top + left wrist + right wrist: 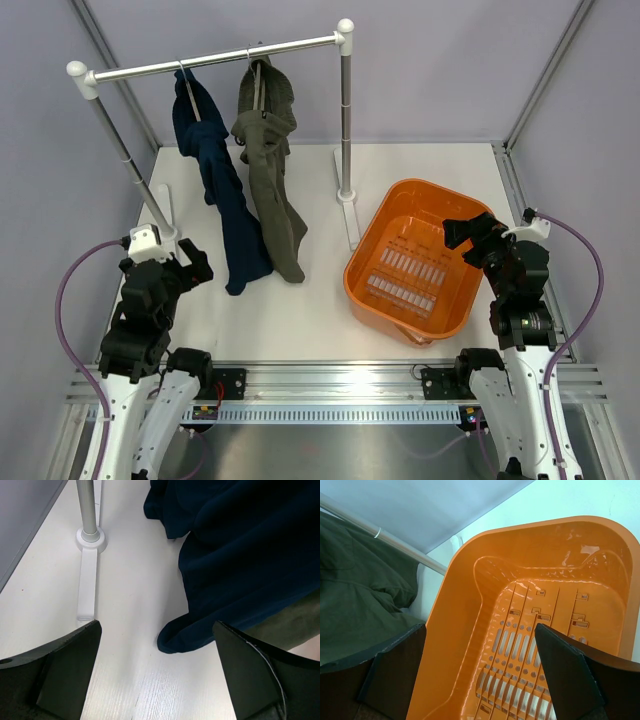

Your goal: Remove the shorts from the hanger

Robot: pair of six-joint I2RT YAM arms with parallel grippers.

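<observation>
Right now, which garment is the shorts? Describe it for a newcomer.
Find the silver rail above the table. Of two garments hanging there, the shorts are the one nearer the orange basket. They are olive green; the neighbour is navy.

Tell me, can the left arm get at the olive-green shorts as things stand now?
Probably not directly. The open left end effector sits low beside the navy garment, which hangs between it and the shorts. It would likely have to go around that garment.
</observation>
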